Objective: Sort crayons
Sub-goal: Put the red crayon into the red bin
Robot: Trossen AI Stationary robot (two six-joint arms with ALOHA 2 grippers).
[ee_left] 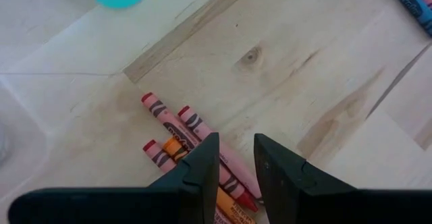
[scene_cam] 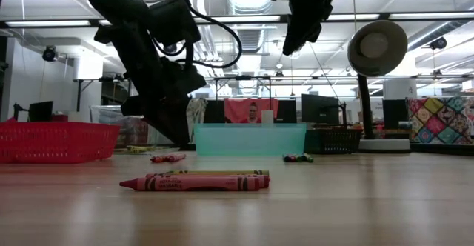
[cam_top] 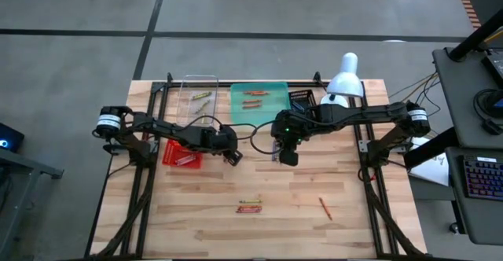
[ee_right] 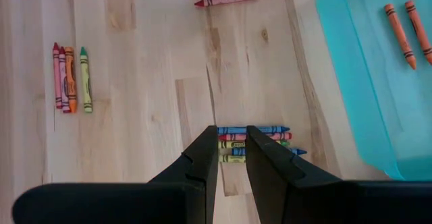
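My left gripper [ee_left: 235, 166] hangs low over a cluster of several red and orange crayons [ee_left: 177, 133] lying flat on the wood. Its fingers stand a narrow gap apart, above one red crayon [ee_left: 233, 183]. They hold nothing, and the low view shows its tip [scene_cam: 180, 138] just off the table. My right gripper [ee_right: 231, 153] hovers high with a narrow gap and nothing in it. Under it lies a blue, red, green and yellow bunch [ee_right: 256, 138]. Another bunch [cam_top: 250, 207] and a lone orange crayon [cam_top: 324, 207] lie nearer the front edge.
A teal tray [cam_top: 259, 108] holding orange crayons [ee_right: 399, 27] stands at the back middle. A clear tray [cam_top: 200, 84] with crayons is to its left. A red mesh basket [cam_top: 179, 155] sits beside my left arm. A black basket [cam_top: 302, 99] and a white lamp [cam_top: 343, 79] stand back right.
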